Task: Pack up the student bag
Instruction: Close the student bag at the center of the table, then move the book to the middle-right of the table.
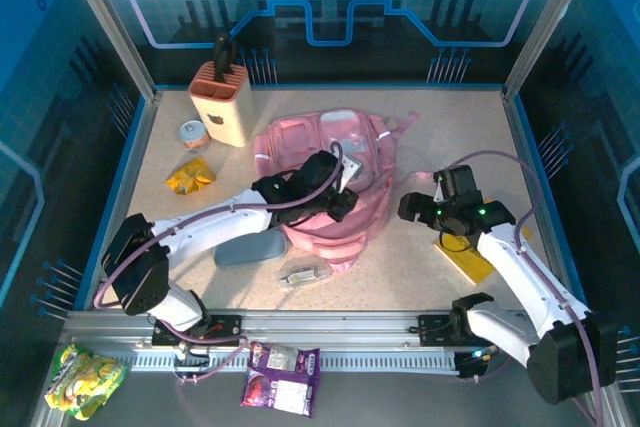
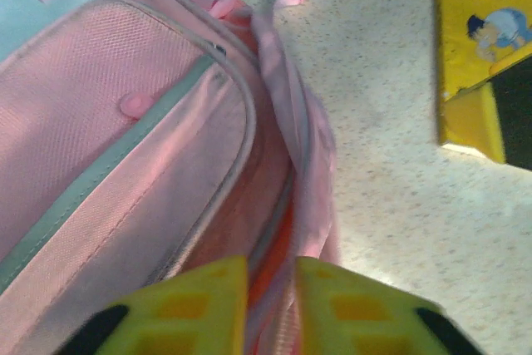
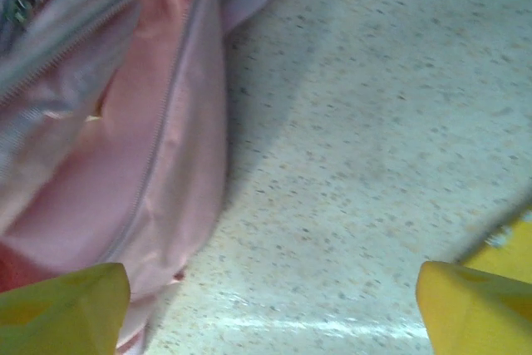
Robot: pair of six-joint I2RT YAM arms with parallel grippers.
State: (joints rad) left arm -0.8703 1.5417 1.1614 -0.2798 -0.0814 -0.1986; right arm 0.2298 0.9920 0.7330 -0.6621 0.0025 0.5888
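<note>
Seemingly edging the student bag, spread right fingers straddle open table.

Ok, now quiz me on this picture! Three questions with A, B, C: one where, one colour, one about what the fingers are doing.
1. From the bag, the yellow book lies: A) on top B) to the right C) behind
2. The bag is: A) green B) black C) pink
3. The right fingers are: A) wide apart, empty B) shut on the book C) shut on a strap

B: it lies on the table off the bag's right side.
C: its fabric is pink.
A: bare table shows between them.
</note>
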